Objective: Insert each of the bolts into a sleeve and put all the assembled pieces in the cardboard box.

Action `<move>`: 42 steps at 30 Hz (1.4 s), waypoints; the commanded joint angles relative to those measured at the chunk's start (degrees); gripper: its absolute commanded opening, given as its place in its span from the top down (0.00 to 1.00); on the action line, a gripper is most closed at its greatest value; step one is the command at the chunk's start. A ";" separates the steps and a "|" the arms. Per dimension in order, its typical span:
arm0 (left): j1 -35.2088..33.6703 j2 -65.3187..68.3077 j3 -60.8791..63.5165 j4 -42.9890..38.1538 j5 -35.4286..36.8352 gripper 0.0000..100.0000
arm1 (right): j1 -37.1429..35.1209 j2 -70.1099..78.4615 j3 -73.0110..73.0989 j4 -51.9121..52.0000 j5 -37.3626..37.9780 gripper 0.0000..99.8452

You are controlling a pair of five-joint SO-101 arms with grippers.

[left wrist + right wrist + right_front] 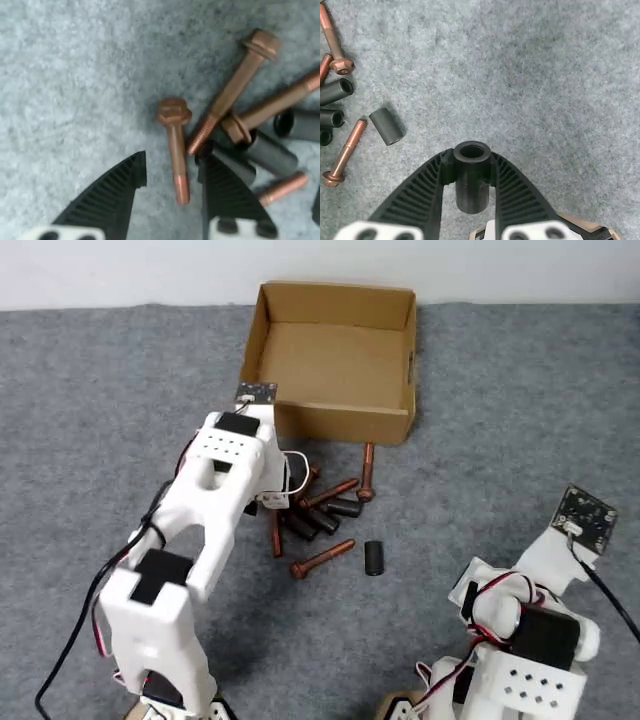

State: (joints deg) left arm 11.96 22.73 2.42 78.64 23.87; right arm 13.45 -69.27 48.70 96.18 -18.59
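My left gripper (170, 167) is open and low over the carpet, with a copper bolt (173, 145) lying between its fingertips, head pointing away. More bolts (235, 85) and black sleeves (270, 150) lie crossed just beside it. In the high view the left arm (225, 490) stretches over this pile in front of the cardboard box (345, 420). My right gripper (471, 162) is shut on a black sleeve (471, 175), held upright with its bore facing the camera, above bare carpet. The right arm (530, 620) sits folded at the near right.
A lone sleeve (374, 557) and a bolt (322, 558) lie apart from the pile, toward the right arm. The box is open-topped with nothing inside. Grey carpet stretches free to the right of the pile and box.
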 commanded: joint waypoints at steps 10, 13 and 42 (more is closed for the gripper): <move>-5.01 8.09 -6.73 -1.41 0.53 0.83 | 0.48 -0.22 -0.35 -1.01 0.62 0.99; -5.01 9.05 -6.64 -1.14 0.53 0.83 | 0.48 -0.22 -0.35 -1.01 0.62 0.99; 1.67 -32.18 -4.53 16.09 -2.29 1.00 | 0.22 -0.92 -15.65 6.55 9.05 0.99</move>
State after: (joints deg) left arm 13.19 1.01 -2.59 93.76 23.08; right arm 13.45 -69.89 38.51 100.40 -11.82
